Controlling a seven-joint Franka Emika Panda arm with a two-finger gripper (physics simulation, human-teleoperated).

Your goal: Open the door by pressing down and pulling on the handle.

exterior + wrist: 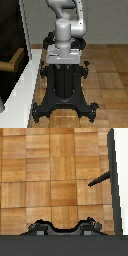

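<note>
Standing along the exterior view's left edge is the door (11, 50), a tall, very dark panel set in a white frame (27, 75) that is running down toward the near corner; it is looking shut or nearly so, edge-on to the arm. Rising mid-scene from a black pedestal (64, 90) on the wooden floor (107, 75), the grey-white arm (65, 30) is hanging with its wrist pointing down, well apart from the door, which suggests the reach toward the lever is not yet begun. The handle (14, 61), a short brass-brown lever, is projecting from the dark panel on the exterior view's left, roughly level with the wrist; in the wrist view it is showing only as a thin dark bar (98, 179) sticking out from the panel's edge. The pincer (63, 56) is holding nothing; whether its jaws are apart or closed I cannot tell. No brands, labels or writing are showing anywhere
</note>
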